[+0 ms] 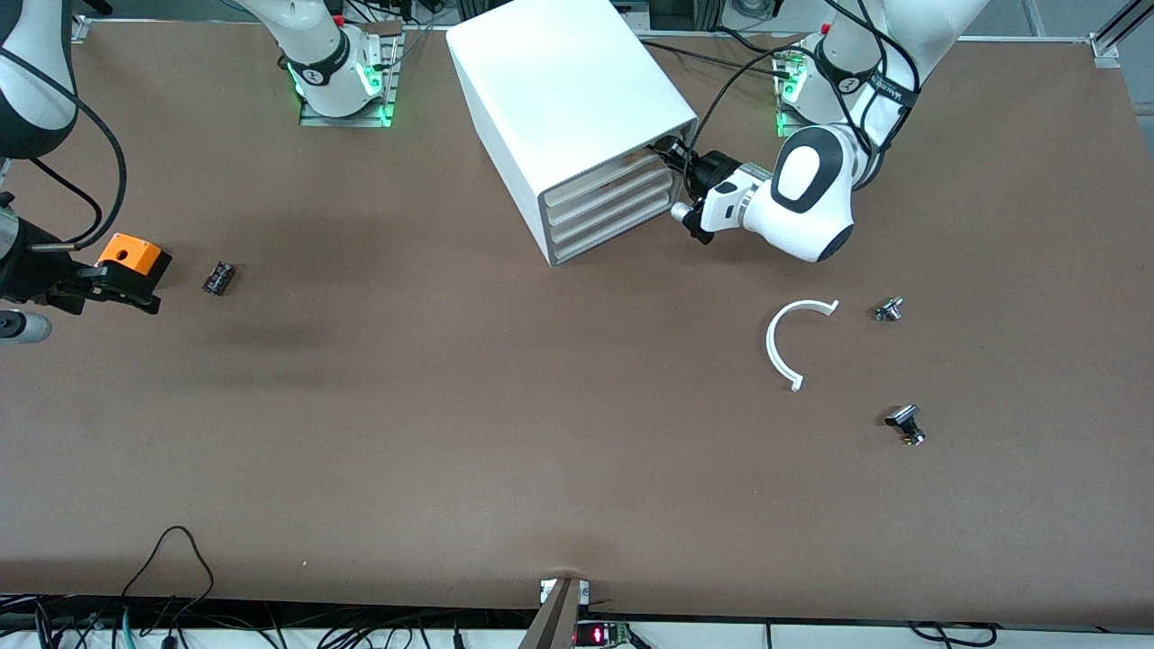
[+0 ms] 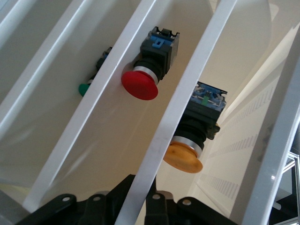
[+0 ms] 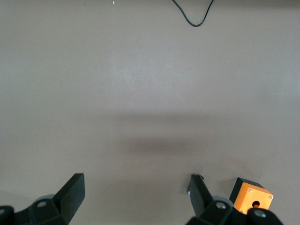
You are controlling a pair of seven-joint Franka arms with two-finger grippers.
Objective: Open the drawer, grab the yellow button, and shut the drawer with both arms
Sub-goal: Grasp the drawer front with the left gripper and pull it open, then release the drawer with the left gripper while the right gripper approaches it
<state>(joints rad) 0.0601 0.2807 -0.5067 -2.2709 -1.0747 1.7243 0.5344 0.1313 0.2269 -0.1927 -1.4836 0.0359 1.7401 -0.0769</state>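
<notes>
brown table [image 1: 451,406] (white cabinet [image 1: 568,108] on it)

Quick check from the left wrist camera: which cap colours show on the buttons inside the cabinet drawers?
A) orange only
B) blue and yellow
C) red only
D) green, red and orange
D: the left wrist view, looking past the white drawer fronts, shows an orange-capped button, a red-capped button and, partly hidden by a front edge, a green cap.

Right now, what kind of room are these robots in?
Probably a robotics lab: two arms bolted to a brown table, cables along its edge, and practice parts like a white drawer cabinet and an orange button.
</notes>
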